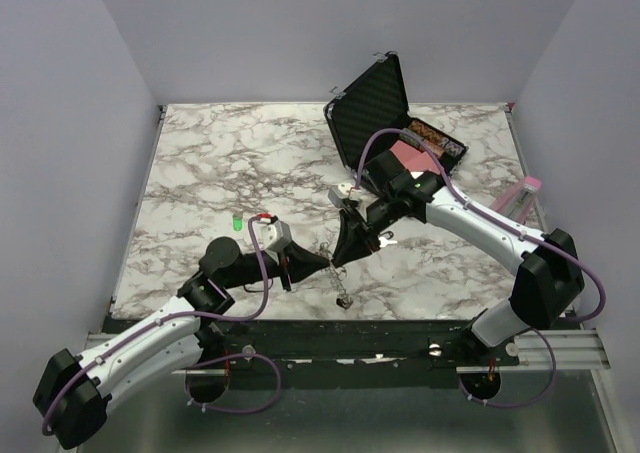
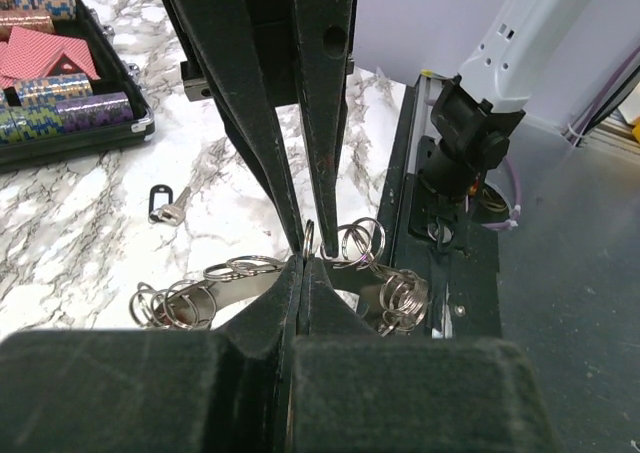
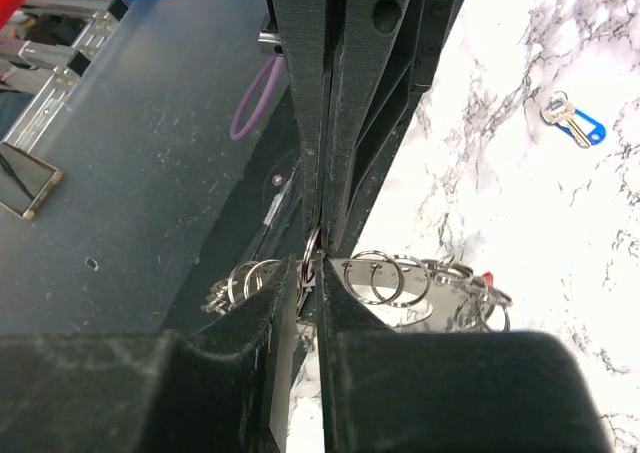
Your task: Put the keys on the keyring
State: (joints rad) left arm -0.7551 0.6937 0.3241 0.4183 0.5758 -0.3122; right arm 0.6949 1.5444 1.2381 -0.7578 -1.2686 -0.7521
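The keyring, a silver chain of linked rings, hangs between both grippers near the table's front edge. My left gripper is shut on one ring; the left wrist view shows its fingertips pressed together, with more rings spreading to both sides. My right gripper meets it tip to tip. Its jaws stand a narrow gap apart, one ring edge-on between them, and the keyring trails right. A black-headed key and a blue-headed key lie loose on the marble.
An open black case holding poker chips and cards stands at the back right, its rim in the left wrist view. A small green thing lies left of the grippers. A pink object sits at the right edge.
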